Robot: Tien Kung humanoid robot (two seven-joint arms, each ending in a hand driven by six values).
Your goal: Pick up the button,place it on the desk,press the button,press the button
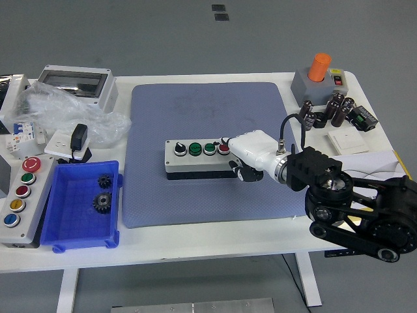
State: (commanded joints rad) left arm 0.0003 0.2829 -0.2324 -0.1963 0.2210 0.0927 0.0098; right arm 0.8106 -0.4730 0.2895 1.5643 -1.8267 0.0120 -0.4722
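A grey button box [195,158] lies on the blue mat [208,111] at the table's middle. Its top carries a black selector, two green buttons and a red button [223,149] at the right end. My right hand [233,158], white with black fingertips, reaches in from the right and sits at that right end. Its fingers [227,142] lie over the top by the red button, partly covering it, and the thumb [242,173] is against the front side, so the hand clamps the box's end. The box still rests flat on the mat.
A blue bin [65,228] with two gears stands at the front left, a second button box [19,195] beside it. A plastic bag and grey enclosure [73,85] sit at the back left. An orange-topped switch [318,73], capacitors [335,109] and a white plate [345,140] are at the right.
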